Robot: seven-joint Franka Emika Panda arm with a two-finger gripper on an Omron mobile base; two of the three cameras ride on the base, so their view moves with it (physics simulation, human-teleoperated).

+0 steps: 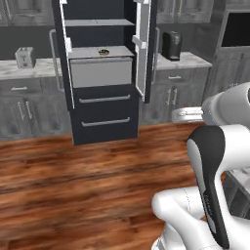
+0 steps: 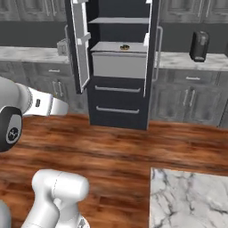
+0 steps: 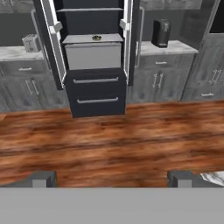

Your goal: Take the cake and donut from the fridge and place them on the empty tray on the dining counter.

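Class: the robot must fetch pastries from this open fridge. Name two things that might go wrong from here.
1. The donut sits on a shelf between two open doors; the arm may clip one while reaching in.
2. The fridge stands far off across the floor; stopping short would leave the open gripper out of reach.

Glossy black fridge with brushed-metal handles, polished wood plank floor, veined marble dining counter

donut on open fridge shelf
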